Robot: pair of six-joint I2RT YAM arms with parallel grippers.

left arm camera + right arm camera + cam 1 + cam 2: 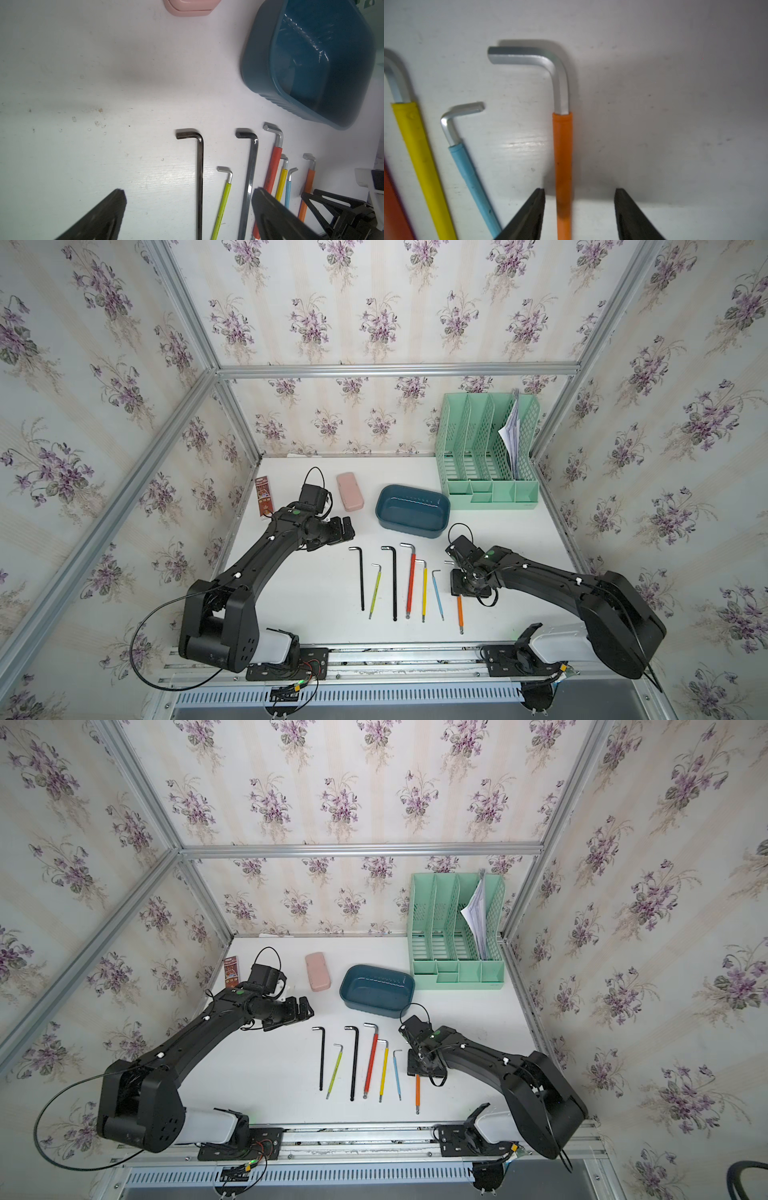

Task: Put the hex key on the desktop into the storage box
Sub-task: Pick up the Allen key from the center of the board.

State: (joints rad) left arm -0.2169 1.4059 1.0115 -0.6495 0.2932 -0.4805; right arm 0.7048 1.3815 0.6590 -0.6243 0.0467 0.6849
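Observation:
Several hex keys lie in a row on the white desktop (311, 605): black, green, black, red, yellow, blue and, at the right end, the orange hex key (459, 614) (563, 158). My right gripper (579, 191) (465, 587) points down over the orange key. Its jaws are open and straddle the orange shaft, with a gap on each side. The empty teal storage box (415, 488) (257, 68) stands behind the row. My left gripper (190, 190) (347, 526) hovers open and empty left of the box, just behind the far ends of the black keys.
A mint-green file organiser (486, 456) holding papers stands at the back right, touching the box's far corner. A pink case (350, 491) and a small brown packet (264, 499) lie at the back left. Aluminium rails frame the desktop.

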